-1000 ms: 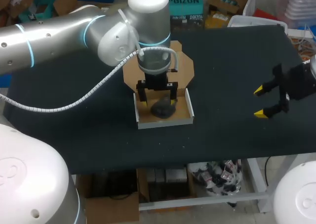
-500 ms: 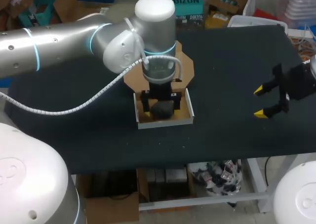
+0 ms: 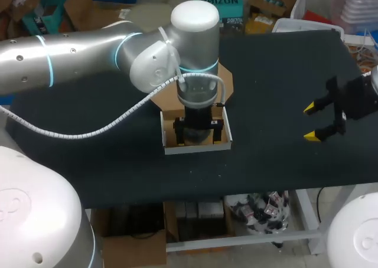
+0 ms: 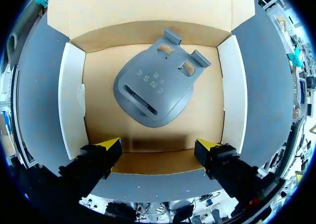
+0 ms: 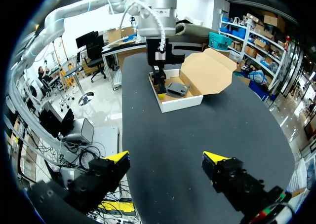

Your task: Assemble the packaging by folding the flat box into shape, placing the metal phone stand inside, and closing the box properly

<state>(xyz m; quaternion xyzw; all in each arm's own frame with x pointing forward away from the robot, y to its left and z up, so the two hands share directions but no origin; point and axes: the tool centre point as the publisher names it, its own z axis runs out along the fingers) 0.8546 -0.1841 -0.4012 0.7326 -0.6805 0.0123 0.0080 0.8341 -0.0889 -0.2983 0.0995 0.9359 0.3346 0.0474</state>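
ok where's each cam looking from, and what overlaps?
Head view: above and behind, looking down on the table; left arm over the box, right gripper off to the side.
Left wrist view: straight down into the box at the phone stand; own left gripper open.
Right wrist view: low across the table toward the box; own open tips.
Shared: box in all three.

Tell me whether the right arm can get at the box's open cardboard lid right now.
Probably yes: the brown cardboard lid stands open, with bare black table between it and the right gripper. The left gripper, reaching down into the white-walled box, could crowd it.
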